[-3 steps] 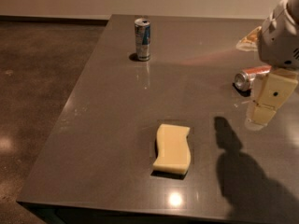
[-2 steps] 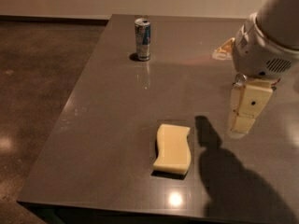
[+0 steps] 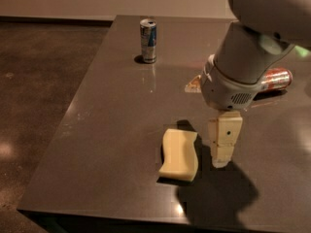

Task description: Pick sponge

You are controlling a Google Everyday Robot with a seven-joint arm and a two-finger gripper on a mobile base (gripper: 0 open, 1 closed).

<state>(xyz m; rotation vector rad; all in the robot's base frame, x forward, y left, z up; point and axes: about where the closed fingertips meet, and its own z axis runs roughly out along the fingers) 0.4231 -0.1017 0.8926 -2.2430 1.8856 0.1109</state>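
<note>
The sponge (image 3: 179,154), a pale yellow foam block with wavy long sides, lies flat on the dark grey table (image 3: 112,110) near its front edge. My gripper (image 3: 222,155) hangs from the big white arm, pointing down, just to the right of the sponge and slightly above the table. It is close beside the sponge and holds nothing.
A blue and silver can (image 3: 148,41) stands upright at the back of the table. A red can (image 3: 276,77) lies on its side at the right, behind the arm. The small pale thing by the arm is my gripper's other finger. The table's left edge drops to a brown floor.
The arm has swung in from the right edge toward the left and down, bringing the gripper from far right to just beside the sponge. The sponge and cans have not moved.
</note>
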